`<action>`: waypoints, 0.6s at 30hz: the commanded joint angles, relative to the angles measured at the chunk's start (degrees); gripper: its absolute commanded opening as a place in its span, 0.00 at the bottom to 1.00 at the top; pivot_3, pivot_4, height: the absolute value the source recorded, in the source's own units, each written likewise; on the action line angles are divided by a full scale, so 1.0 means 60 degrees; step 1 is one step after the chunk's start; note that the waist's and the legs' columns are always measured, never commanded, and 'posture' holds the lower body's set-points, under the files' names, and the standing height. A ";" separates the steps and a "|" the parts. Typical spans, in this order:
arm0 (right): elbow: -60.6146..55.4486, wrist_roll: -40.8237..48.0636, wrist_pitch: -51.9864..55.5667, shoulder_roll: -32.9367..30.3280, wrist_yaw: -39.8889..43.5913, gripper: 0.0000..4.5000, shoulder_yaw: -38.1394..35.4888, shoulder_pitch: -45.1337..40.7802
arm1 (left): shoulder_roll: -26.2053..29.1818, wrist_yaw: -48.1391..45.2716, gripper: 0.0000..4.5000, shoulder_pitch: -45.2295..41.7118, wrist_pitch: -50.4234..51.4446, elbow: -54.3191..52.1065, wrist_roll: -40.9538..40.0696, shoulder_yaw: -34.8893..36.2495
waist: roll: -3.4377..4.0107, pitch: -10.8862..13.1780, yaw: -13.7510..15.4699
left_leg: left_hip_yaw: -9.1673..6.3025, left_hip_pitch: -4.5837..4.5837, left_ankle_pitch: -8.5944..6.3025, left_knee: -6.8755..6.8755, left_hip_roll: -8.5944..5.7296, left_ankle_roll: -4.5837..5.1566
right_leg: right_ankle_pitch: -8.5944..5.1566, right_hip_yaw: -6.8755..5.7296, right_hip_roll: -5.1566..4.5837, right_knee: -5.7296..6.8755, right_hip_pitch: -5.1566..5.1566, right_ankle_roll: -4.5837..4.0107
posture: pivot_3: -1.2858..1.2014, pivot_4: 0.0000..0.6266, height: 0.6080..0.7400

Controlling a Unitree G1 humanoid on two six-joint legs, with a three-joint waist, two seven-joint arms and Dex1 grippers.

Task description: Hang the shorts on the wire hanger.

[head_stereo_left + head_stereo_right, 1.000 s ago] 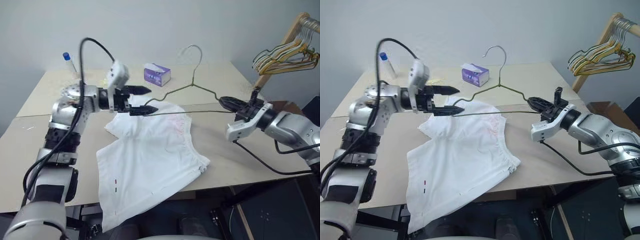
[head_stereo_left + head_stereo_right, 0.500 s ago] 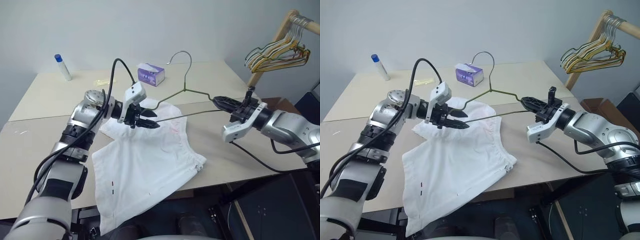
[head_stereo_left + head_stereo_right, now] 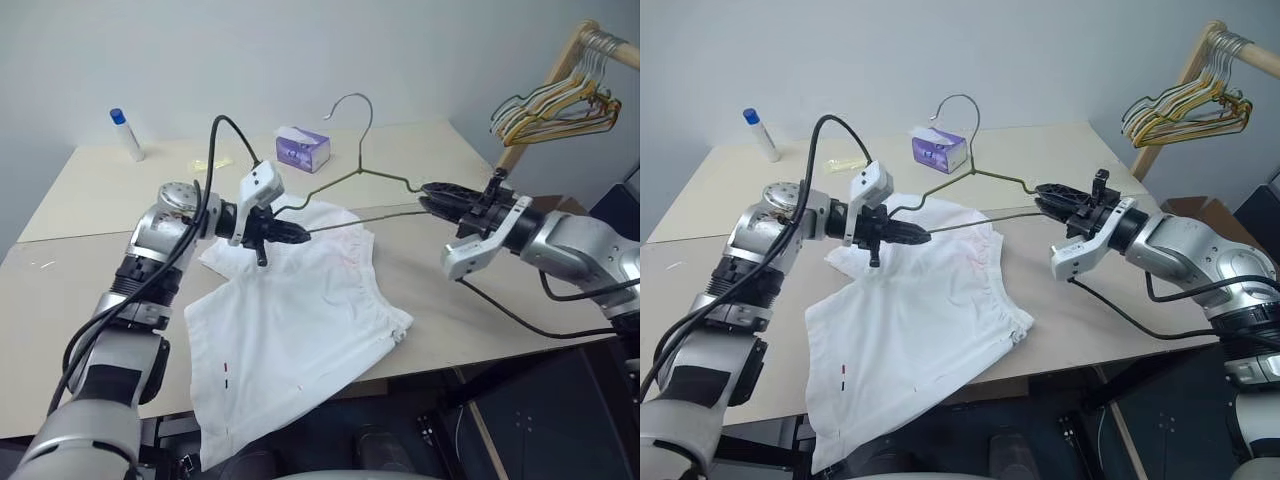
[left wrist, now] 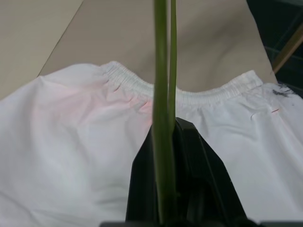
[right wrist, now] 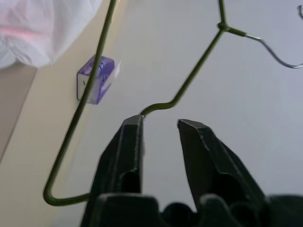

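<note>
The white shorts (image 3: pixel 300 320) lie spread on the table, one leg hanging over the front edge. The thin wire hanger (image 3: pixel 360 171) is held above their waistband, hook pointing up. My left gripper (image 3: pixel 293 233) is shut on the hanger's left end; in the left wrist view the wire (image 4: pixel 161 71) runs up between the closed fingers (image 4: pixel 199 156) over the pink-tinted waistband (image 4: pixel 128 82). My right gripper (image 3: pixel 432 195) is open at the hanger's right end. In the right wrist view the wire (image 5: pixel 221 27) passes just off one fingertip (image 5: pixel 132 127), and nothing lies between the fingers.
A purple tissue box (image 3: pixel 302 148) stands at the back of the table (image 3: pixel 480 320), a blue-capped bottle (image 3: pixel 125 133) at the back left. A wooden rack with a bunch of hangers (image 3: pixel 555 95) rises past the table's right side.
My left gripper has dropped a little and shut on the hanger's left end. My right gripper has opened and let go of the right end. The camera view has shifted.
</note>
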 commanded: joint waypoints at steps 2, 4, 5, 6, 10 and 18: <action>-0.1066 0.4941 0.0736 -0.0651 0.3049 0.72 -0.0222 0.0890 | 0.0707 0.0375 0.00 0.0625 -0.1640 -0.0597 0.0920 -0.0051 | 0.0000 0.0000 0.0021 | -0.0011 0.0004 -0.0001 -0.0003 0.0001 0.0002 | 0.0000 -0.0003 0.0000 -0.0001 0.0007 0.0000 | 0.50 0.00 1.00; -0.2013 0.7610 0.2702 -0.1046 0.4993 0.87 -0.0377 0.1446 | 0.0998 0.0268 0.00 0.0998 -0.2425 -0.0792 0.1248 -0.0166 | 0.0000 0.0000 0.0048 | -0.0019 0.0012 -0.0003 -0.0003 0.0003 0.0005 | 0.0001 -0.0001 -0.0001 -0.0001 0.0015 0.0000 | 0.50 0.00 1.00; -0.2380 0.8677 0.3767 -0.1124 0.5706 0.94 -0.0498 0.1561 | 0.1075 0.0237 0.00 0.1179 -0.2798 -0.0911 0.1311 -0.0156 | 0.0000 0.0000 0.0055 | -0.0020 0.0013 -0.0003 0.0000 0.0003 0.0005 | 0.0005 0.0000 -0.0005 0.0000 0.0017 0.0003 | 0.50 0.00 1.00; -0.2668 0.9405 0.4762 -0.1162 0.6156 0.99 -0.0622 0.1601 | 0.1110 0.0205 0.00 0.1321 -0.3041 -0.1023 0.1328 -0.0136 | 0.0000 0.0000 0.0083 | -0.0022 0.0015 -0.0003 0.0004 0.0004 0.0005 | 0.0007 0.0000 -0.0007 0.0002 0.0022 0.0004 | 0.50 0.00 1.00; -0.2897 0.9729 0.7455 -0.0947 0.7462 0.99 -0.0278 0.0868 | 0.0956 -0.0013 0.00 0.1734 -0.3473 -0.1557 0.0900 0.0170 | 0.0000 0.0001 0.0301 | -0.0019 0.0084 -0.0011 0.0018 0.0012 0.0020 | 0.0020 -0.0009 -0.0005 -0.0006 0.0104 0.0008 | 0.51 0.00 1.00; -0.1816 0.7739 0.9823 0.0660 0.8893 0.99 0.1183 -0.1025 | 0.0911 -0.0200 0.00 0.1745 -0.3235 -0.1900 0.0665 0.0229 | 0.0002 0.0000 0.0634 | 0.0044 0.0088 -0.0018 0.0015 0.0014 0.0030 | 0.0019 -0.0013 0.0012 -0.0001 0.0096 0.0007 | 0.51 0.00 1.00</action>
